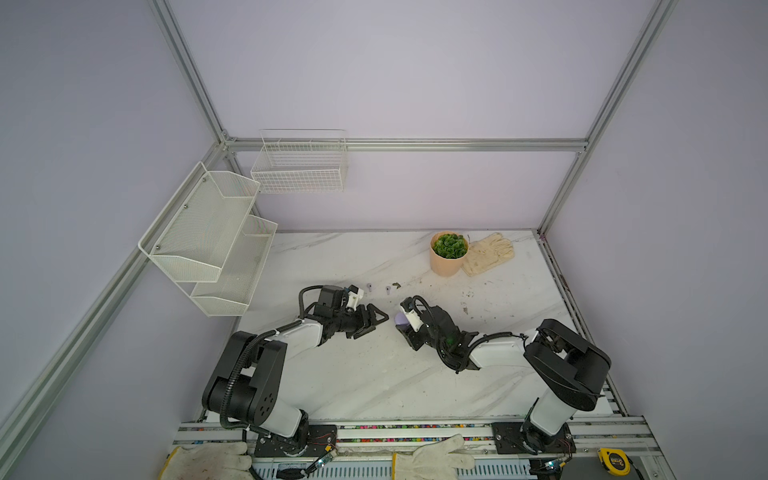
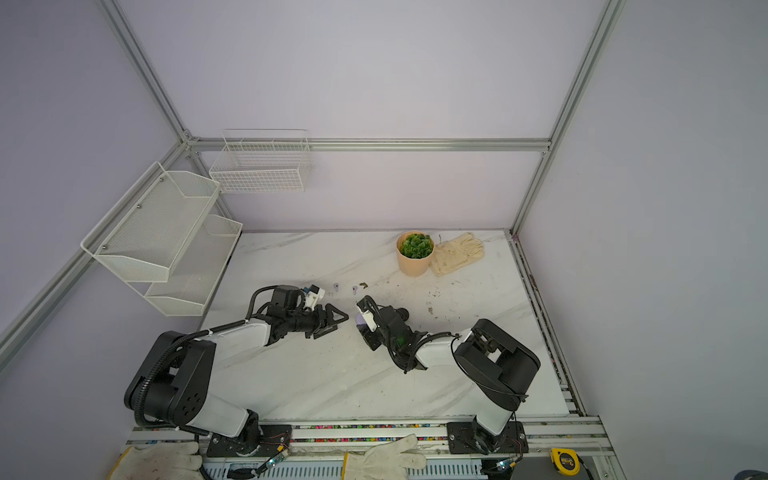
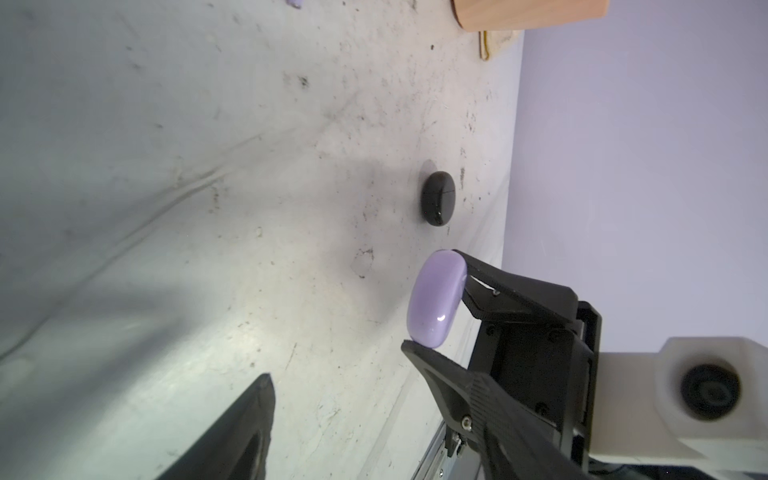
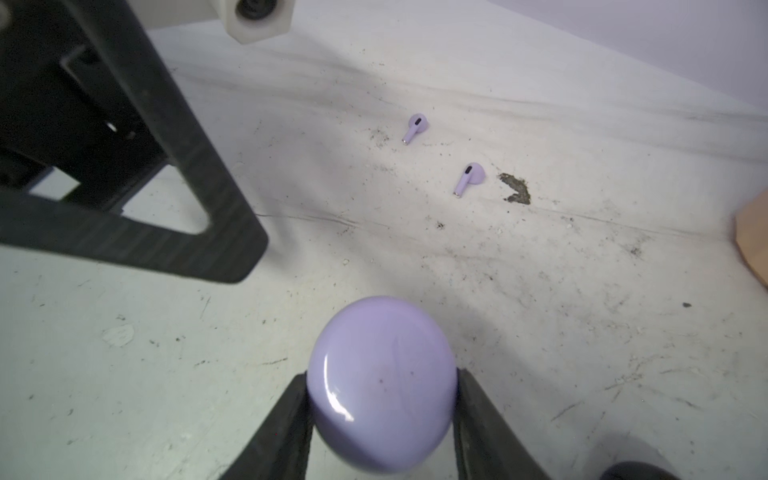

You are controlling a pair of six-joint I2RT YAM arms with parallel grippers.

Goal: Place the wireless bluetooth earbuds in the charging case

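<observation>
Two lilac earbuds (image 4: 471, 176) lie loose on table (image 4: 582, 332), ahead of my R gripper (image 4: 382, 388), well apart from it. R gripper pinches lilac case (image 4: 380, 365). L gripper (image 1: 379, 323) faces it, jaws apart, empty.

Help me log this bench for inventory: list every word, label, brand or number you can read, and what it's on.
No text here can be read.
yellow tape measure: round label on its face, print too small and blurred to read.
lilac charging case: no marking on the side shown.
black charging case: no marking visible.
</observation>
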